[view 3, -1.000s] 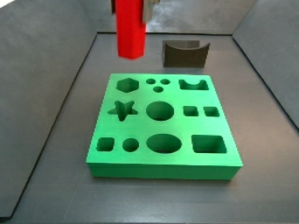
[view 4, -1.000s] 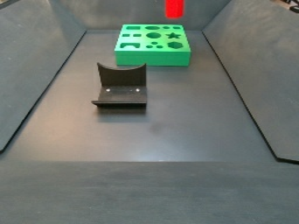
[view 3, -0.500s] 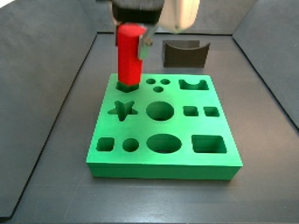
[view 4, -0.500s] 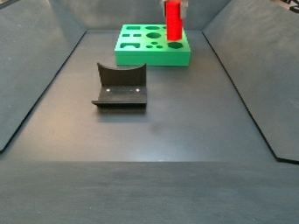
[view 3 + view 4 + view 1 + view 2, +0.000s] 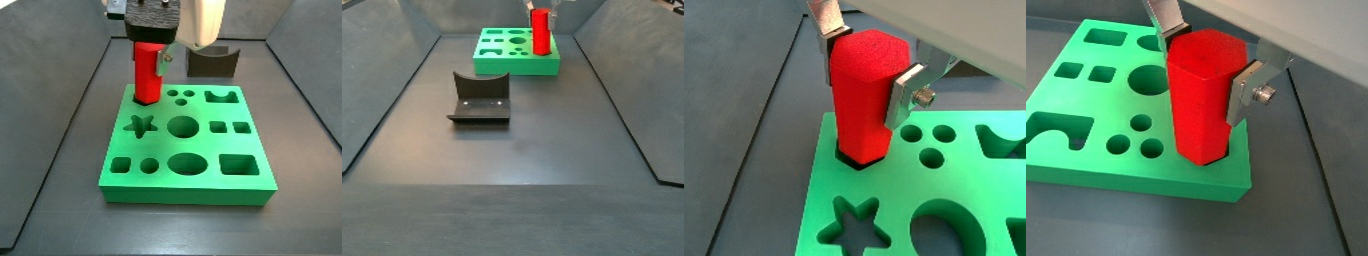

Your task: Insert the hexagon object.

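Observation:
The hexagon object [image 5: 862, 100], a tall bright red prism, stands upright between my gripper's [image 5: 869, 72] silver fingers [image 5: 905, 95]. The gripper is shut on its upper part. Its lower end is at the mouth of the hexagonal hole at a corner of the green board [image 5: 985, 205]. Both wrist views show this grip, with the peg [image 5: 1200, 105] and gripper [image 5: 1207, 62] over the board's [image 5: 1180, 182] corner. In both side views the peg [image 5: 146, 72] [image 5: 541, 32] stands on the board [image 5: 187, 192] [image 5: 509, 66] under the gripper [image 5: 150, 42] [image 5: 543, 8].
The board has several other empty holes, among them a star [image 5: 140, 126], circles and squares. The dark fixture [image 5: 211, 62] stands on the floor beyond the board, and also shows in a side view [image 5: 478, 98]. Grey walls enclose the floor.
The gripper has come down with the red peg from above the board. The peg's lower end has gone from hanging in the air to being at the mouth of the hexagonal hole.

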Motion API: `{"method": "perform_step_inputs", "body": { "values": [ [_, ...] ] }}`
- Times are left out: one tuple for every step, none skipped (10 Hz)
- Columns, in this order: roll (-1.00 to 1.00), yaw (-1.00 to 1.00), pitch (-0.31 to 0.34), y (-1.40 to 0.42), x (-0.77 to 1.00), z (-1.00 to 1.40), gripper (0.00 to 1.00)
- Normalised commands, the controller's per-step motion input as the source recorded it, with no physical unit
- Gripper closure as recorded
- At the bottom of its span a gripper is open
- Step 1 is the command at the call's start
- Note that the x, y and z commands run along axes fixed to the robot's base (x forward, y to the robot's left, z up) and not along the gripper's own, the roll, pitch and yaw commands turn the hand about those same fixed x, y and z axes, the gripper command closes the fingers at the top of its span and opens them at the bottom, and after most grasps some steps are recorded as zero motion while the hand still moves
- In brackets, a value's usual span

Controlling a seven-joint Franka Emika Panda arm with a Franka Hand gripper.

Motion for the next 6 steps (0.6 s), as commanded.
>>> {"method": "perform_step_inputs", "body": {
  "values": [
    [-0.01, 0.0, 0.0, -0.2, 0.0, -0.05, 1.0],
    [-0.01, 0.0, 0.0, -0.1, 0.0, -0.14, 1.0],
    [0.0, 0.0, -0.047, 0.0, -0.09, -0.44, 1.0],
    [0.0, 0.0, -0.1, 0.03, -0.34, -0.39, 1.0],
    [0.0, 0.0, -0.066, 0.05, -0.21, -0.39, 1.0],
    [0.0, 0.0, -0.024, 0.03, 0.0, -0.45, 1.0]
  ]
}}
